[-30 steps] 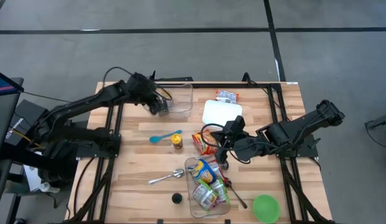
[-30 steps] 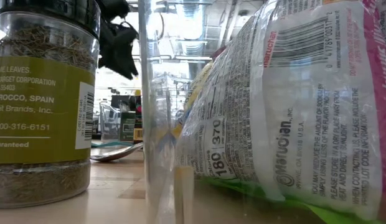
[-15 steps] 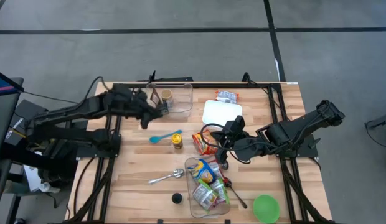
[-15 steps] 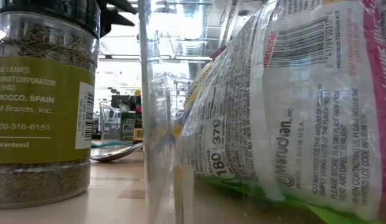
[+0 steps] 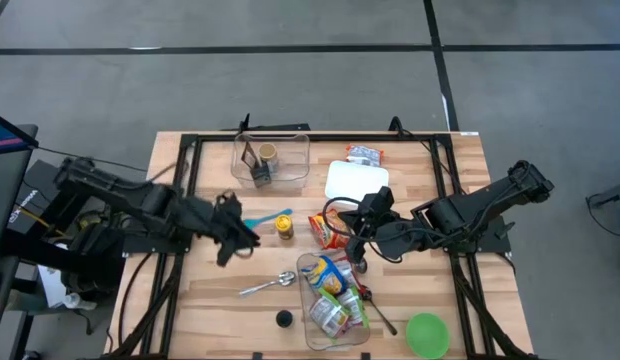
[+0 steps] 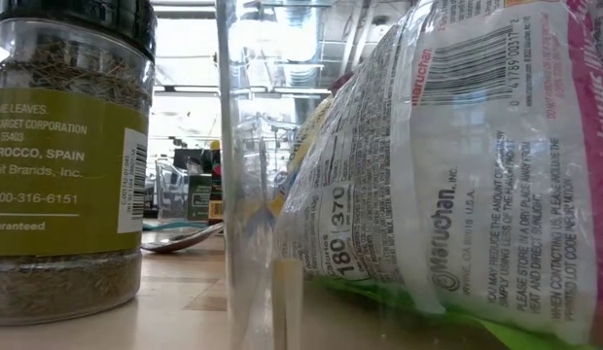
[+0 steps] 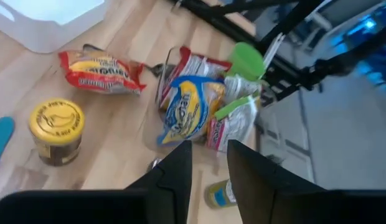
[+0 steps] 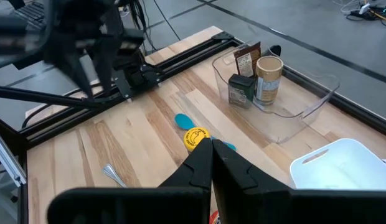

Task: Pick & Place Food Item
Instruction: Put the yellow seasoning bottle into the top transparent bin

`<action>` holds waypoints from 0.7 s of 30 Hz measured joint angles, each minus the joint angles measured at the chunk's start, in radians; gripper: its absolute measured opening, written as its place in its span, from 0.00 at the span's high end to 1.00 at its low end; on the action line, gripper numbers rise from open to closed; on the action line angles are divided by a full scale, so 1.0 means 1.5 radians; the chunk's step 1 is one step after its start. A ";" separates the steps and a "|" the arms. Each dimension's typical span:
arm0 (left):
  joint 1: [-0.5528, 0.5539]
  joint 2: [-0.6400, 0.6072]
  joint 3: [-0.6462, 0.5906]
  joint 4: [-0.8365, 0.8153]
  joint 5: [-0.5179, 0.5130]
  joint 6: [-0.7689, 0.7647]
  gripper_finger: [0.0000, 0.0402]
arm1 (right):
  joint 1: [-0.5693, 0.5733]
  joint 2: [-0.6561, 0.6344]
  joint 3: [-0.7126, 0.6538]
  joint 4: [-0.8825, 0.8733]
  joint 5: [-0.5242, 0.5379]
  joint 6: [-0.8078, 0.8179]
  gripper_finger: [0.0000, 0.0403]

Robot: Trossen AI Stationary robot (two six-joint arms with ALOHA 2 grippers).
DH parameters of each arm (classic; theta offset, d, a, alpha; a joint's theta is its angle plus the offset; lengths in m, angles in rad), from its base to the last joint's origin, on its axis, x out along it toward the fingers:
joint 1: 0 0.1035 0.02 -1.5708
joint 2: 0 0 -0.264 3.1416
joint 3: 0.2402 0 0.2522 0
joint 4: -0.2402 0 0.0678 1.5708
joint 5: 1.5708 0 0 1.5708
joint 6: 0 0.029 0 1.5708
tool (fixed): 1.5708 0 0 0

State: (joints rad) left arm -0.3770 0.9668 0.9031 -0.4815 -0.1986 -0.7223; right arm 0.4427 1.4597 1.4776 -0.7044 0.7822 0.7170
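My left gripper [image 5: 245, 233] hovers over the table's left middle, open by a narrow gap [image 7: 210, 163] with nothing between its fingers. It points toward a yellow-lidded jar [image 7: 56, 127], a red packet [image 7: 103, 70] and a clear near bin [image 5: 333, 296] filled with food packets. A clear far bin [image 8: 277, 102] holds a tan-lidded jar [image 8: 268, 79], a brown pack [image 8: 246, 56] and a dark green box [image 8: 241, 90]. My right gripper [image 5: 356, 238] hangs shut [image 8: 211, 163] and holds nothing, above the table's middle beside a red packet [image 5: 325, 230].
A white tray [image 5: 357, 180] and a red packet [image 5: 365, 155] lie at the far right. A blue spoon [image 5: 256, 221], a metal spoon [image 5: 268, 286], a black-capped spice jar [image 5: 283, 319] and a green bowl [image 5: 427, 335] are spread over the near half. Black rails run along both sides.
My left gripper has swung away from the far clear bin, toward the table's near edge and left middle, turning toward the near bin. It has left the low view. The items in the far bin stay put.
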 joint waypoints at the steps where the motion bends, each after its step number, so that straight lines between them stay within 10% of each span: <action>1: -0.025 0.013 0.000 0.003 -0.028 -0.010 0.77 | 0.000 0.000 0.000 0.000 0.000 0.001 1.00; 9: -0.142 0.162 0.000 0.013 -0.211 -0.039 0.81 | 0.000 0.000 0.000 0.000 0.000 -0.006 1.00; 21: -0.151 0.362 0.000 0.012 -0.200 -0.141 0.83 | 0.001 0.000 0.000 -0.006 0.000 -0.009 1.00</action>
State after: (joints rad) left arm -0.6030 1.5106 0.9031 -0.4635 -0.4986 -0.9345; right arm 0.4438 1.4597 1.4776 -0.7132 0.7822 0.7036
